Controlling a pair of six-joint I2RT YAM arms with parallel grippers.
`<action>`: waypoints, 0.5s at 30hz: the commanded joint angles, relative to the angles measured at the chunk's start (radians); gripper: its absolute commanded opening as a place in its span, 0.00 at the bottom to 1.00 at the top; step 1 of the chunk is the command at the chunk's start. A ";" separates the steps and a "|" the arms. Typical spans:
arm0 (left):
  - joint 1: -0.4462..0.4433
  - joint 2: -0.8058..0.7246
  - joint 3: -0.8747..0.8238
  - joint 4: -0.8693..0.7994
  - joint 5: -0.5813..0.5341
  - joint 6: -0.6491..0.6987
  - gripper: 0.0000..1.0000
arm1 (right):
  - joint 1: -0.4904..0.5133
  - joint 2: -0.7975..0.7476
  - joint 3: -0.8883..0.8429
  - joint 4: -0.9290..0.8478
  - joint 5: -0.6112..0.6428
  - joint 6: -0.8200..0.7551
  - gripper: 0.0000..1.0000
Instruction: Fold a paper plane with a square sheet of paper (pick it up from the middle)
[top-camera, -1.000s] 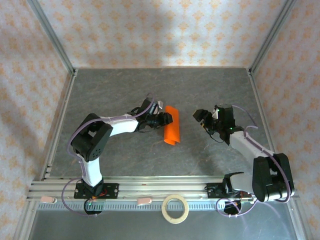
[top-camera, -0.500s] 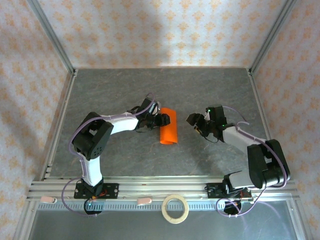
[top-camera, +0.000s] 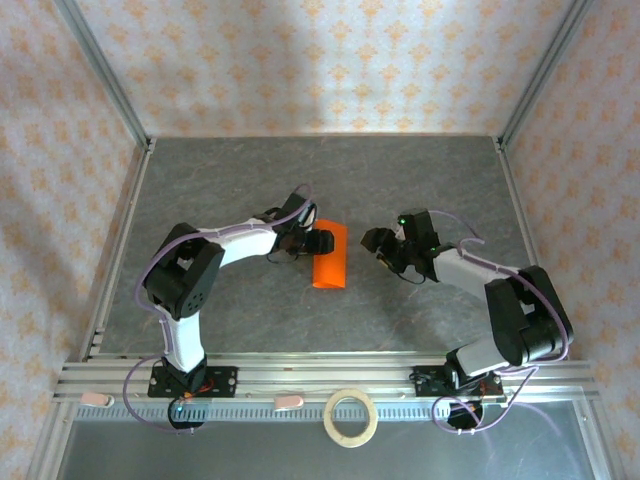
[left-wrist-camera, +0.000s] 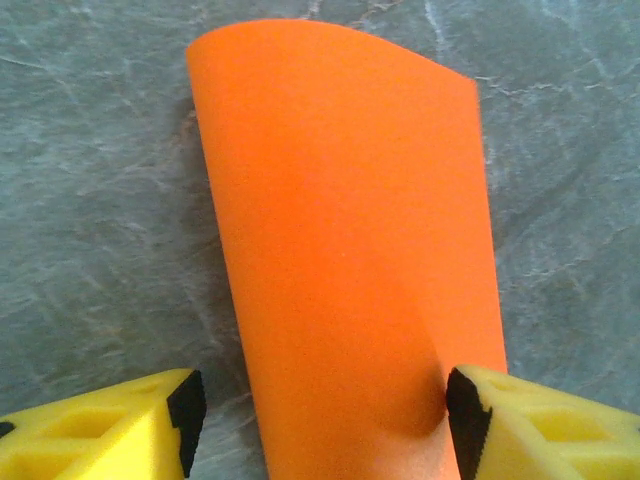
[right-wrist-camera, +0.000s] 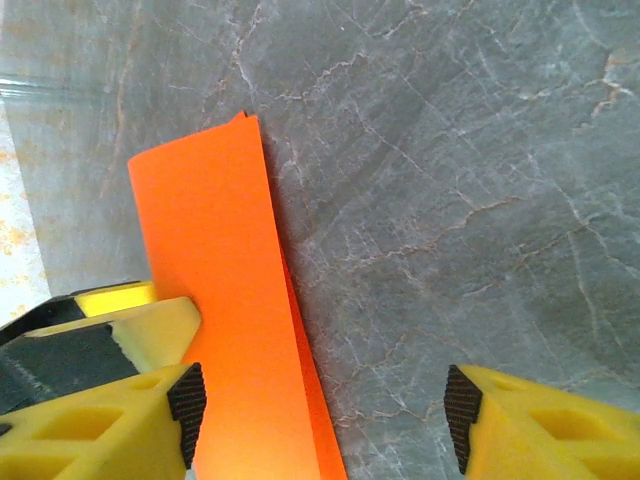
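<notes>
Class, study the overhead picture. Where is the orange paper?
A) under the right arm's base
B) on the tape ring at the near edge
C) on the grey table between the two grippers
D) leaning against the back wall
C: the orange paper lies on the grey table, with the left gripper beside it on one side and the right gripper on the other.

The overhead camera looks down on the whole table (top-camera: 400, 180) from behind its near edge. Both wrist cameras sit close behind their jaws, sharing the orange paper (left-wrist-camera: 350, 250) there.

No writing, label, brand, number or sign can be read on anything here.
</notes>
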 joint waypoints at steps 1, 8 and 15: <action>0.012 -0.023 0.000 -0.029 -0.053 0.020 0.66 | 0.005 0.004 0.007 0.041 0.019 0.018 0.57; 0.016 -0.025 -0.026 0.003 -0.059 0.001 0.64 | 0.007 0.028 0.004 0.072 0.000 0.028 0.49; 0.018 -0.001 -0.025 -0.009 -0.066 0.048 0.64 | 0.007 0.056 0.015 0.081 -0.009 0.029 0.49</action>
